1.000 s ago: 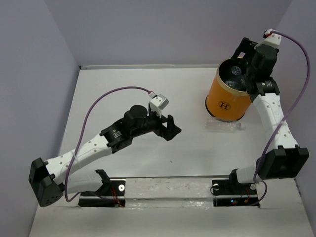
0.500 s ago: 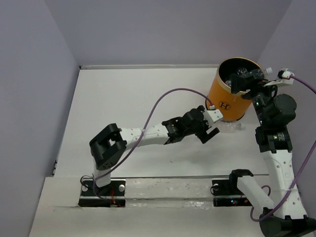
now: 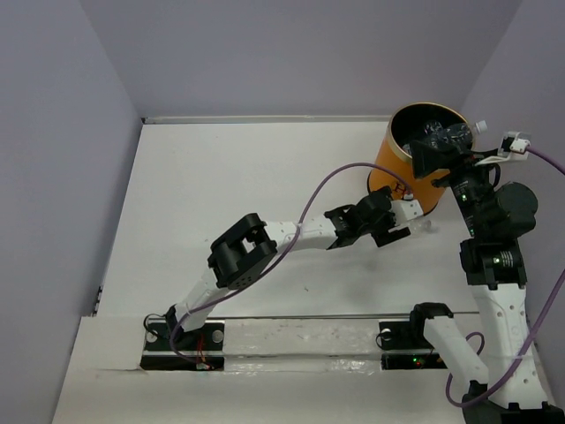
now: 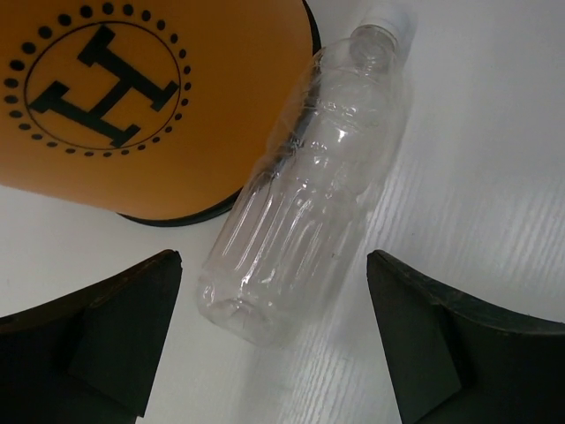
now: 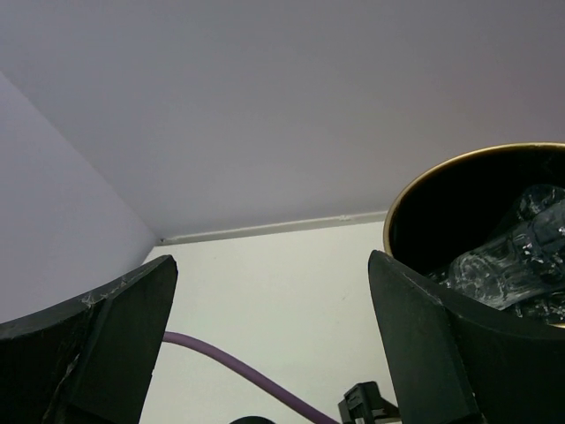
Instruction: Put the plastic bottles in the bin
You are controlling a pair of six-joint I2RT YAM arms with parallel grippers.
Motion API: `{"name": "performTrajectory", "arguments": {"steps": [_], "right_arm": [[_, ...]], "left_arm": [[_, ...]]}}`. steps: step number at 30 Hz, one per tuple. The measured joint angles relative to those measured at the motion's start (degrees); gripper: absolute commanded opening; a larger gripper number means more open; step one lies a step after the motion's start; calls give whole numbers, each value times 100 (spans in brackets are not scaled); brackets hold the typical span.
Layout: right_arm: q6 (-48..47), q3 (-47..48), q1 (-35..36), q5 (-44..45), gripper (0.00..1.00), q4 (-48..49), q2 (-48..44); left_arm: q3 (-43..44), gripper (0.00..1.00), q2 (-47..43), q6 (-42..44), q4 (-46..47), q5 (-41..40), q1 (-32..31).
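A clear plastic bottle (image 4: pixel 309 185) with a white cap lies on its side on the table, against the foot of the orange bin (image 4: pixel 132 97). My left gripper (image 4: pixel 272 265) is open just short of the bottle's base, one finger on each side, not touching it. From above, the left gripper (image 3: pixel 390 231) is in front of the bin (image 3: pixel 402 177), and the bottle (image 3: pixel 424 227) pokes out to its right. More clear bottles (image 5: pixel 503 261) lie inside the bin (image 5: pixel 399 208). My right gripper (image 5: pixel 272 265) is open and empty, raised by the bin's right rim (image 3: pixel 434 155).
The left arm's purple cable (image 3: pixel 340 177) arcs over the table in front of the bin. The back wall and the right wall stand close behind and beside the bin. The white table (image 3: pixel 229 177) stretches away to the left.
The left arm has swung from mid-table across to the lying bottle at the bin's foot. The right arm has moved nearer, its gripper still by the bin's mouth.
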Motion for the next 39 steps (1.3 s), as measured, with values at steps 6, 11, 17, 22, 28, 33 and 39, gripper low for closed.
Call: {"name": "performTrajectory", "arguments": {"steps": [6,11,17,22,28,33,39], "right_arm": [[74,-79,0,-234,93,-9,13],[74,-81,0,-326,93,-7,-90],[98,-81,0,-354,92,0,-238],[120,-83,0,-365,92,31,-299],[186,-339,0,-334,96,42,-409],[479,-802,0,-391,100,11,-485],[907,-1377,0,-715,100,-94,-490]], "left_arm": [[835,99,772,227,-175,37,2],[1414,99,1399,273,-479,170,2],[1272,68,1434,219,-549,280,0],[247,50,800,79,-330,251,-9],[-1521,47,-446,-520,-55,-4,-55],[-3067,47,-1934,-1235,278,-205,-79],[-3818,47,-3589,-2124,706,-481,-74]]}}
